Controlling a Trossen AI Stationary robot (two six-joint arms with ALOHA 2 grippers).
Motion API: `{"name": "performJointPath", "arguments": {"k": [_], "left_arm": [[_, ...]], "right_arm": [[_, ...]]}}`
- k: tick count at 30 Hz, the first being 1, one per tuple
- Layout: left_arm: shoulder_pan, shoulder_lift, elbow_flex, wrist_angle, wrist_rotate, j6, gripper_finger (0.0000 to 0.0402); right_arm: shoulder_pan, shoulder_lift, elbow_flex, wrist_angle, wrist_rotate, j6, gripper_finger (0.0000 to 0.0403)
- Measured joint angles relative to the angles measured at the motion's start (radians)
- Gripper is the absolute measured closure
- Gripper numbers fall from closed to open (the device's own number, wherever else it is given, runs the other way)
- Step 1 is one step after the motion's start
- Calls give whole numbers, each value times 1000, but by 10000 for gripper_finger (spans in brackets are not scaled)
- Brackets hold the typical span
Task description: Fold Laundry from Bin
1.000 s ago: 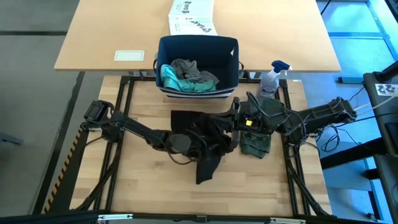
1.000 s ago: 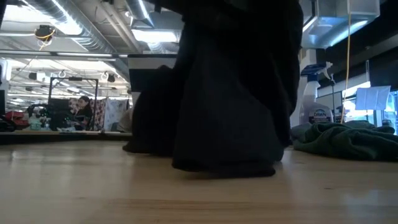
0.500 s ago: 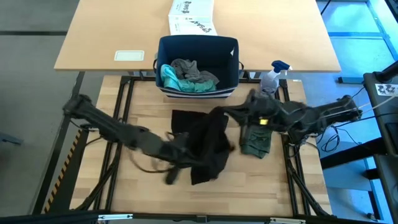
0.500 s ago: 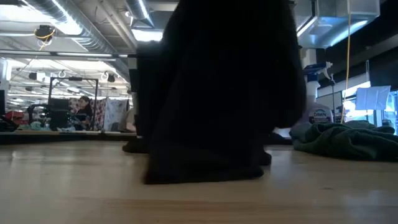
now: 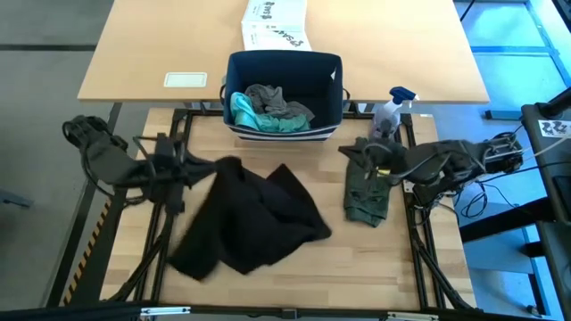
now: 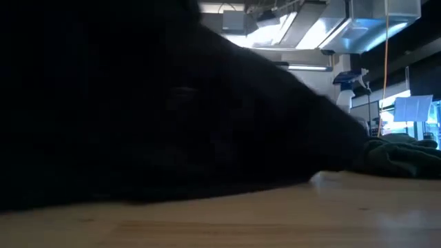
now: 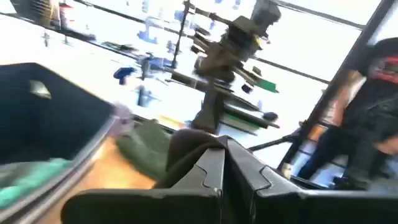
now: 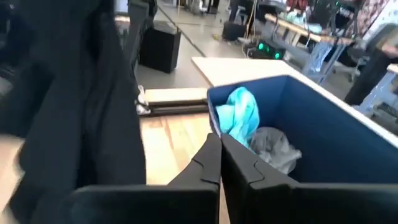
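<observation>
The black T-shirt is spread across the middle of the table, and its upper left end rises to my left gripper, which is shut on it above the table's left side. In the low view the shirt fills most of the picture, its lower edge on the wood. My right gripper is shut with nothing between its fingers, above the olive-green piece, which lies flat at the right. The navy bin at the far edge holds a teal piece and a grey piece. My left gripper pinches a bunched fold of the black T-shirt between its two shut fingers. The fingers lie about level and point toward the table's right. The held end is lifted, and the shirt slopes down from it, its lower part resting on the table.
A spray bottle stands at the far right beside the bin. A white printed box and a paper lie on the desk behind. A person stands beyond the table. Bare wood shows along the near edge.
My left gripper has shut on the black T-shirt and swung up and toward the table's left edge, pulling the bunched shirt out into a wide sloping sheet. My right gripper has drawn back toward the right edge, and the shirt no longer reaches it.
</observation>
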Motion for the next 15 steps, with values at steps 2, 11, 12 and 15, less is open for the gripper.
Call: {"name": "performJointPath", "arguments": {"k": [2,11,12,15], "left_arm": [[14,-5,0,-40,48,0,401],[36,26,-40,-61,352,38,401],[36,29,-41,-58,366,39,401],[36,38,-42,-55,416,41,401]], "right_arm": [[-1,3,-24,5,-1,20,400],[-76,107,-233,72,-199,262,353],[-90,127,-255,109,-238,264,336],[-122,200,-315,250,-376,235,284]]}}
